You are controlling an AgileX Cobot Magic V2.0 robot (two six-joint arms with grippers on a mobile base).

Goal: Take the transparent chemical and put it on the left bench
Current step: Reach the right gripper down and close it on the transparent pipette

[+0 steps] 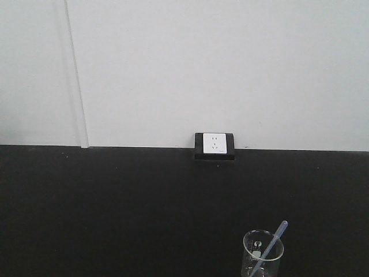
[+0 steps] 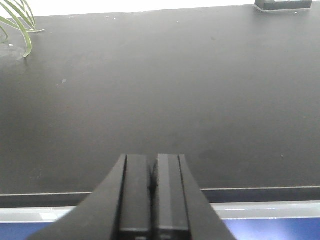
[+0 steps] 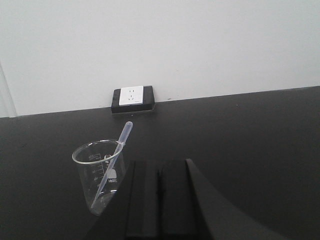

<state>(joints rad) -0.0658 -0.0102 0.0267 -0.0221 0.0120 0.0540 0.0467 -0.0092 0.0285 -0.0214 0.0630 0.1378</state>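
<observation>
Front view: the transparent chemical (image 1: 275, 236) leans inside a glass beaker (image 1: 263, 254), which props it so that its upper end pokes past the rim, free to be pinched. The beaker stands on a black worktop (image 1: 115, 208), out in front of a wall socket (image 1: 214, 144). Neither gripper shows here.

Left wrist view: the left gripper (image 2: 153, 161) has its jaws pressed together with nothing between them. It hangs over the worktop's near edge. Ahead of it lies bare black surface, with plant leaves (image 2: 17, 20) far ahead to its left. The chemical is not in this view, so this arm looks parked out of the way.

Right wrist view: the right gripper (image 3: 158, 165) is likewise closed and empty. The beaker sits just ahead and to the left of its fingertips, and the chemical slants up out of it, away from the gripper towards the socket. This arm seems the likelier one for the grab, and its jaws would need to part first. The left bench appears in no view
</observation>
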